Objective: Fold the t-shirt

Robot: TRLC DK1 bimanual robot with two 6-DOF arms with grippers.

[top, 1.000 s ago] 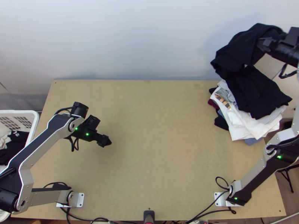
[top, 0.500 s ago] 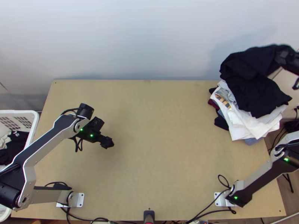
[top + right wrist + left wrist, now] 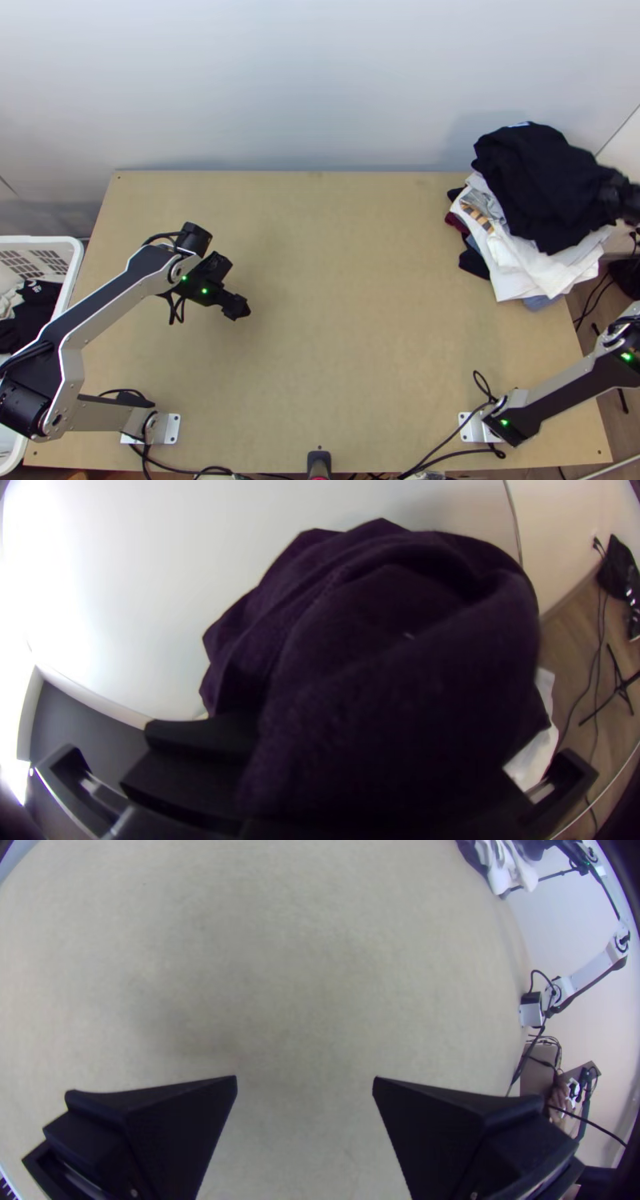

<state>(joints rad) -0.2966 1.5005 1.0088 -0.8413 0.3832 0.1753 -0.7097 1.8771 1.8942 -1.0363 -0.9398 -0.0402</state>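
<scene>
From my seat at the controls, at the far left of the top view I have the white basket [image 3: 74, 254] beside the table [image 3: 336, 320], with a black garment [image 3: 38, 308] and some pale cloth inside. My left arm [image 3: 120, 296] reaches up from its base at the lower left and bends across that side of the table. Its left gripper [image 3: 242, 310] hangs over bare wood, holding nothing; in the left wrist view I see its two fingers [image 3: 173, 1127] spread wide, with only tabletop between them.

Over at the right side sits a stack of clothes, with a white garment [image 3: 524, 276] poking out under the dark cloth on top, and a bit of patterned yellow-and-grey cloth [image 3: 478, 218] at its left side. The black t-shirt [image 3: 532, 172] lies bunched on top of that stack, at the table's far right corner — rumpled, not flat. My right gripper [image 3: 614, 194] is at the shirt's right side, pinching it; in the right wrist view one finger [image 3: 200, 737] presses in against the dark folds, and the cloth hides the other. Below, the right arm [image 3: 560, 388] runs out from its base past the table's right edge — a black bag [image 3: 628, 276] lies on the floor beyond.
</scene>
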